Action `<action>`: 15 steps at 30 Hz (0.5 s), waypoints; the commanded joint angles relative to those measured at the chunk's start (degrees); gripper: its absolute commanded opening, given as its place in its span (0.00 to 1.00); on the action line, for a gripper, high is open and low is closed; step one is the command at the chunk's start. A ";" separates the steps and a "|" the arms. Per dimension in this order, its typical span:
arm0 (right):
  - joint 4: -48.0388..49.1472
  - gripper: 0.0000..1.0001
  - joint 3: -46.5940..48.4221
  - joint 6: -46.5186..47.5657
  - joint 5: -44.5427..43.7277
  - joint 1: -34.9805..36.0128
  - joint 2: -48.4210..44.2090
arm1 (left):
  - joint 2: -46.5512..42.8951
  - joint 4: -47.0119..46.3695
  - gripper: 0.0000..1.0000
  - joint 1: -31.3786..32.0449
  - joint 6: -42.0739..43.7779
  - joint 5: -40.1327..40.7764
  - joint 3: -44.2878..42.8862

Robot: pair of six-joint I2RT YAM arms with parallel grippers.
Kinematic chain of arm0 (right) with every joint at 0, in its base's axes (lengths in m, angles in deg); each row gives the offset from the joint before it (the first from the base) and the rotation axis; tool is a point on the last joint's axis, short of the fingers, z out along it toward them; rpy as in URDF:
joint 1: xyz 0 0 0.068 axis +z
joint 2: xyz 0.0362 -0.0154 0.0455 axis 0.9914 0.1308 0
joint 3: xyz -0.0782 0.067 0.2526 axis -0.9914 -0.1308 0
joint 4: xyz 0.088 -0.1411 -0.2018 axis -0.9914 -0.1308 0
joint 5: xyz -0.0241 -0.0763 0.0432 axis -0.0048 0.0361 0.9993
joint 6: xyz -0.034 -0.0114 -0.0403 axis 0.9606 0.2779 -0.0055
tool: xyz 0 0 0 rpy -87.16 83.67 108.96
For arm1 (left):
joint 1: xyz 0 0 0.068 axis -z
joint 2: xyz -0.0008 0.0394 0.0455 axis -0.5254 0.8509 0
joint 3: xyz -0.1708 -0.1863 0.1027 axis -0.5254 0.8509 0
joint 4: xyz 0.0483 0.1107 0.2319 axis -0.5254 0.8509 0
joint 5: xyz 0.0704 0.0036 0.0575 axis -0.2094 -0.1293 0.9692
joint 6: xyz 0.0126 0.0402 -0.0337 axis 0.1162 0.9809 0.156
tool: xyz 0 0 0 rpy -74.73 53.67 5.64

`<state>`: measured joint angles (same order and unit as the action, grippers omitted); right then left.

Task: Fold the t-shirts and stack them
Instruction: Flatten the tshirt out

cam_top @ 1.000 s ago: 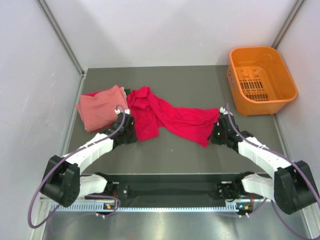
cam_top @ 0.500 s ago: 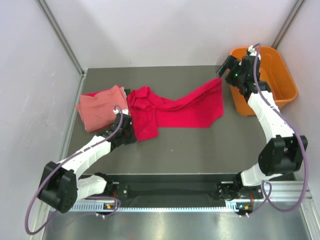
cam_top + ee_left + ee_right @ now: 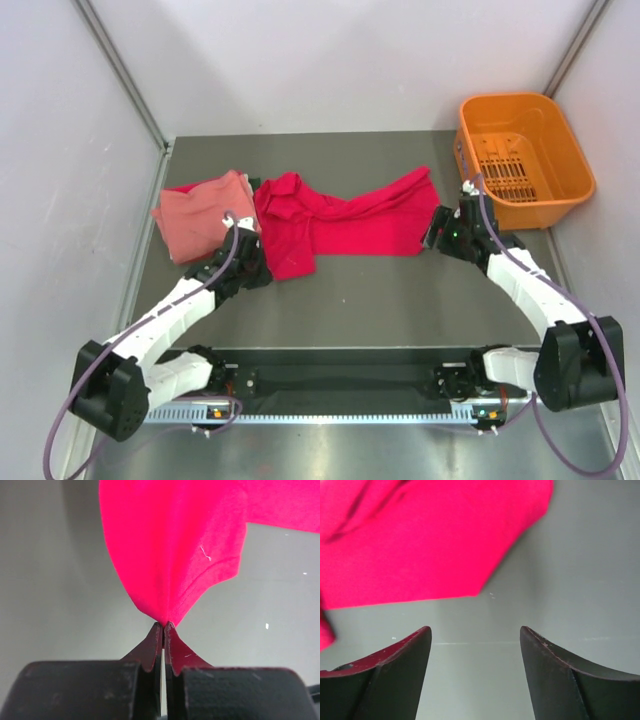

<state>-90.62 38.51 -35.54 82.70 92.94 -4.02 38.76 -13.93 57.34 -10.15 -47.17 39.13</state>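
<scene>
A crimson red t-shirt [image 3: 350, 222] lies stretched out across the middle of the table, wrinkled and bunched at its left end. My left gripper [image 3: 264, 266] is shut on that shirt's near-left corner; in the left wrist view the red cloth [image 3: 175, 545] fans up from the pinched fingertips [image 3: 163, 625]. A salmon pink t-shirt [image 3: 200, 222] lies folded at the far left, beside the red one. My right gripper [image 3: 433, 236] stands open just off the red shirt's right edge. Nothing is between its fingers [image 3: 475, 632], and the shirt's hem [image 3: 420, 540] lies ahead of them.
An orange plastic basket [image 3: 505, 99] stands at the back right corner, close behind my right arm. Grey walls close in on the left, back and right. Bare table [image 3: 380, 290] lies between the red shirt and the arm bases.
My right gripper carried the red shirt's right end up toward the basket, let it go, and dropped back beside the shirt's right edge. The shirt now lies wider. The left gripper kept its hold.
</scene>
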 commanded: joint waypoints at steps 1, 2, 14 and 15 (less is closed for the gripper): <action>3.89 0.72 -0.46 2.20 -1.85 0.26 1.37 | -3.81 2.09 0.00 0.01 -0.41 -1.40 -3.69; 4.24 0.72 -0.46 2.28 -1.50 0.18 2.34 | -4.34 2.27 0.00 -0.07 -0.67 -1.83 -4.22; 11.19 0.77 -5.54 -0.26 5.00 1.75 4.56 | 0.75 4.56 0.00 -0.78 0.64 -6.05 -23.55; 11.80 0.77 -6.07 -0.44 5.53 2.72 3.94 | 2.23 4.56 0.00 -0.78 0.64 -6.23 -25.91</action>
<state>-83.01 33.85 -35.04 85.84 93.73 1.96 38.63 -9.67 56.73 -10.11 -51.08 17.75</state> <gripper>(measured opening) 0.764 0.015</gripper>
